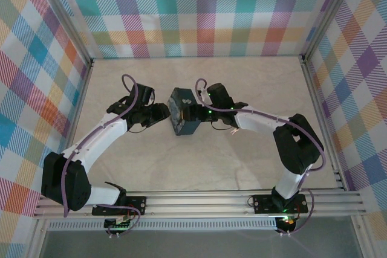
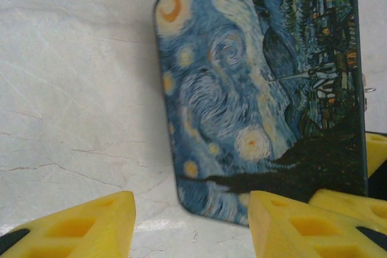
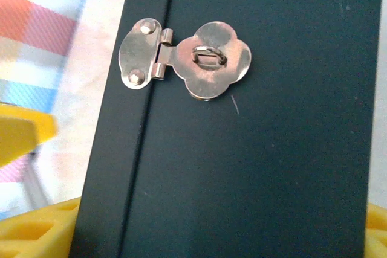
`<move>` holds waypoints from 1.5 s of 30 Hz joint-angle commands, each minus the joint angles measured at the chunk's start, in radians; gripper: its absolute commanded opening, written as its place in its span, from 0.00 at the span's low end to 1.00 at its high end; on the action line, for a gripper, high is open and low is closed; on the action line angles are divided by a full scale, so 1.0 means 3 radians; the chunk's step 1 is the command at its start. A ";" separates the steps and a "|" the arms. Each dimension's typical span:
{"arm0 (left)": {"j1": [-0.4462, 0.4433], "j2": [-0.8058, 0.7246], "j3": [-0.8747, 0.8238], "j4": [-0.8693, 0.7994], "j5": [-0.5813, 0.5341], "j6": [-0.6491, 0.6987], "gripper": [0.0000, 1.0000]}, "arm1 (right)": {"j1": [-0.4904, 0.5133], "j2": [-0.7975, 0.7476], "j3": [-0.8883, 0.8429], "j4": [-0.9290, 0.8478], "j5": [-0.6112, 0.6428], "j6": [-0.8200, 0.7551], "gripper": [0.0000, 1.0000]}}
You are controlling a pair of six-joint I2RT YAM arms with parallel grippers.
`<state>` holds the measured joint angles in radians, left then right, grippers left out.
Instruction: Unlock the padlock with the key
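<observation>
box (image 1: 183, 113): held above bench (image 1: 242, 161) between both arms | right jaws: clamp its sides, hasp (image 3: 184, 58) straight ahead (staple (image 3: 208, 56) bare) | left jaws: spread, near the painted lid (image 2: 242, 101)

The left arm (image 1: 103, 134) and right arm (image 1: 257, 119) share a build: white tubular link shells between bulky black joint housings, each trailed by a looping purple cable (image 1: 129, 86). A tiny green light (image 1: 208, 113), seemingly a lamp, glows at the right wrist. The left pincer (image 2: 190, 234) has blocky yellow fingers (image 2: 78, 228) (moulded with square recessed pockets).
</observation>
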<state>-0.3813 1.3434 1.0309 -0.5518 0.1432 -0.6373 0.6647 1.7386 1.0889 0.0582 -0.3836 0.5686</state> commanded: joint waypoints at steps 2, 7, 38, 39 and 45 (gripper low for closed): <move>0.0044 0.0082 0.0147 -0.0076 -0.0051 0.0069 0.52 | 0.0046 0.0128 -0.0229 0.0795 -0.0693 0.0637 0.67; 0.0039 0.0473 0.0247 0.0083 -0.0095 0.0103 0.52 | 0.0055 0.0239 -0.0504 0.1046 -0.0590 0.0643 0.72; -0.0074 0.1516 0.0566 0.0270 -0.0472 -0.0002 0.49 | -0.0329 -0.0359 -0.0494 -0.0255 0.0145 -0.0263 1.00; -0.0074 0.1447 0.0582 0.0259 -0.0452 0.0014 0.49 | -0.0329 -0.0403 -0.0469 -0.0398 0.0285 -0.0359 1.00; 0.0012 0.0983 0.0753 0.0085 -0.0725 0.0285 0.85 | -0.0685 -0.0652 -0.0409 -0.0889 0.1016 -0.0863 1.00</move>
<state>-0.3950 1.7184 1.2152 -0.4496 -0.0120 -0.5976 0.5282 1.5967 0.9577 -0.1146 -0.1997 0.4133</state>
